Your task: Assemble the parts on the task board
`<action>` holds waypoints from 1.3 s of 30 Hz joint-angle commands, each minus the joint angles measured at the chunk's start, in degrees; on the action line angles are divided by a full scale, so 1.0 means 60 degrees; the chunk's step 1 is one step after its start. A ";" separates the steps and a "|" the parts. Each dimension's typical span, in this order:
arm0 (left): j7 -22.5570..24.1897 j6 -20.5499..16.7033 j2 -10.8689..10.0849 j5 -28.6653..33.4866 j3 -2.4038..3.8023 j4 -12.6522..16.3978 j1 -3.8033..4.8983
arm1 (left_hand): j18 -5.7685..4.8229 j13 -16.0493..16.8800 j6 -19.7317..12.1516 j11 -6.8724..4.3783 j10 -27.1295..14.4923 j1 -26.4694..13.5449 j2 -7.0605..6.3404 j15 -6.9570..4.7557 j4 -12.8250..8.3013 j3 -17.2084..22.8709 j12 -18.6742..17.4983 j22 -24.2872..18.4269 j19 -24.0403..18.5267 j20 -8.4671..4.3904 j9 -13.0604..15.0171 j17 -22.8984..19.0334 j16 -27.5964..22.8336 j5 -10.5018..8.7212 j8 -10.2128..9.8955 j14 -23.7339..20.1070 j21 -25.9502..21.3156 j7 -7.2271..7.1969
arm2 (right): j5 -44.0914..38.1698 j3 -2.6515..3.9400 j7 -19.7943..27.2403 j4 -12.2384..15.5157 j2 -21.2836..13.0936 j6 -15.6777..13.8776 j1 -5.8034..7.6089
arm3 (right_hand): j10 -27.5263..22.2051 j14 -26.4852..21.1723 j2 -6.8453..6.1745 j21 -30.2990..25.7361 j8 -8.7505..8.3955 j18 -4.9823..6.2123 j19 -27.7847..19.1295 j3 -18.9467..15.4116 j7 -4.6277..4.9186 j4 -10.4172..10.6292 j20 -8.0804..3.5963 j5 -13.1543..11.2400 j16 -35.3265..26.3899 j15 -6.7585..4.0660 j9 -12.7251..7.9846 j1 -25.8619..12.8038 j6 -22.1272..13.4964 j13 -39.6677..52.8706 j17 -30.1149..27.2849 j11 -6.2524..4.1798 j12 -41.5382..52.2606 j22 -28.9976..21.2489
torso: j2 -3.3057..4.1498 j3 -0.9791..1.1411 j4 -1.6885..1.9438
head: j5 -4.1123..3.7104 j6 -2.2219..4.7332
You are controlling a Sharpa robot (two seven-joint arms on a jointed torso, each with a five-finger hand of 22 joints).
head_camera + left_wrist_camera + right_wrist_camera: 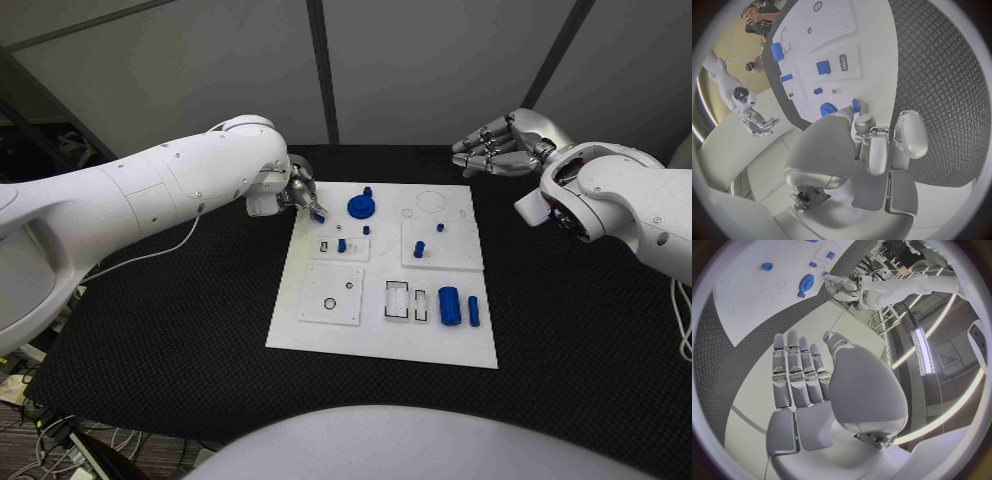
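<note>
Beside the gear (361,206) (far board edge), left robot hand (299,193) pinches a blue part (856,105).

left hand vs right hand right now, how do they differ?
The left hand is at the task board's far left corner, and the left wrist view shows a small blue part pinched at its fingertips; the right hand holds nothing. The left hand is over the board's edge beside the blue gear; the right hand hangs off the board, beyond its far right corner, fingers straight and side by side. Both are silver, on white arms.
</note>
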 commanded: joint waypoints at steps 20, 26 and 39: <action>-0.0440 -0.1586 -0.1646 -0.0124 0.0004 0.3027 -0.0055 | 0.0061 0.0276 0.0079 -0.0039 0.0403 -0.0281 -0.0432 -0.0088 -0.0382 0.1144 0.0244 0.0999 0.0071 -0.0058 0.0324 0.2153 0.0059 -0.0077 0.0283 0.0885 -0.0017 -0.0109 | -0.0012 0.0004 0.0012 -0.0058 -0.0031 0.0069 0.0018 | -0.0072 -0.0036 -0.0008 -0.0042 -0.0015 0.0114 0.0078 -0.0068 0.0039 0.0015 0.0016 0.0030 -0.0015 0.0019 -0.0012 -0.0065 -0.0016 -0.0016 -0.0014 -0.0021 -0.0025 -0.0012 | -0.0024 0.0004 0.0032 | 0.0071 -0.0098; -0.0608 -0.1848 -0.1824 -0.0515 -0.0005 0.3410 -0.0191 | 0.0058 0.0334 0.0093 -0.0052 0.0472 -0.0345 -0.0486 -0.0099 -0.0369 0.1242 0.0298 0.1013 0.0086 -0.0067 0.0361 0.2167 0.0068 -0.0093 0.0336 0.0892 -0.0011 -0.0124 | -0.0012 0.0004 0.0009 -0.0062 -0.0030 0.0076 0.0018 | -0.0072 -0.0036 -0.0008 -0.0042 -0.0015 0.0114 0.0078 -0.0068 0.0039 0.0015 0.0016 0.0030 -0.0015 0.0019 -0.0012 -0.0065 -0.0016 -0.0016 -0.0014 -0.0021 -0.0025 -0.0012 | -0.0019 -0.0005 0.0026 | 0.0086 -0.0115; -0.0759 -0.1785 -0.1838 -0.0987 -0.0028 0.3670 -0.0412 | 0.0056 0.0448 0.0129 -0.0075 0.0584 -0.0451 -0.0558 -0.0118 -0.0342 0.1369 0.0393 0.1030 0.0104 -0.0083 0.0425 0.2175 0.0074 -0.0125 0.0432 0.0896 -0.0008 -0.0152 | -0.0012 0.0003 0.0007 -0.0078 -0.0008 0.0095 0.0017 | -0.0080 -0.0044 -0.0009 -0.0052 -0.0016 0.0112 0.0079 -0.0078 0.0041 0.0018 0.0019 0.0030 -0.0017 0.0021 -0.0013 -0.0075 -0.0022 -0.0016 -0.0015 -0.0018 -0.0023 -0.0019 | -0.0011 -0.0007 0.0015 | 0.0110 -0.0136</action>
